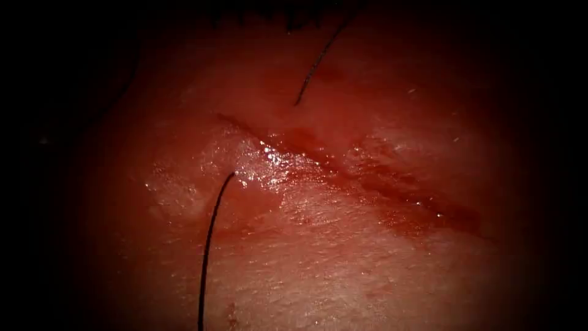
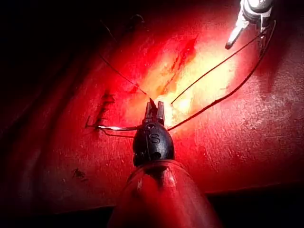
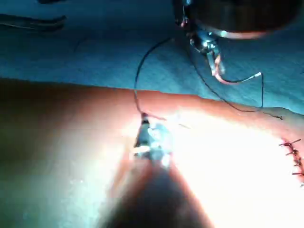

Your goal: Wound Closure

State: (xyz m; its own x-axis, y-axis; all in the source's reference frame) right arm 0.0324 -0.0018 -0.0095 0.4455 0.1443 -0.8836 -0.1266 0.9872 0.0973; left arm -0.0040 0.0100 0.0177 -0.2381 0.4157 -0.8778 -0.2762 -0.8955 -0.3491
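needle [image 3: 235, 80] held by left tool [image 3: 216, 70] jaws (off tissue [image 1: 343, 257]); right tool [image 2: 232, 42] jaws pinch thread [image 2: 213, 64].

A blue drape [image 3: 95, 57] lies behind, under bright local light.

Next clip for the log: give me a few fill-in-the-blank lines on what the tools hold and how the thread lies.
1. The left tool grips the curved ____ near one end, clear of the tissue.
2. Thread reaches the right tool and enters the tissue on ____ sides of the cut.
3. A row of finished ____ sits farther along the tissue.

Missing words: needle; both; stitches
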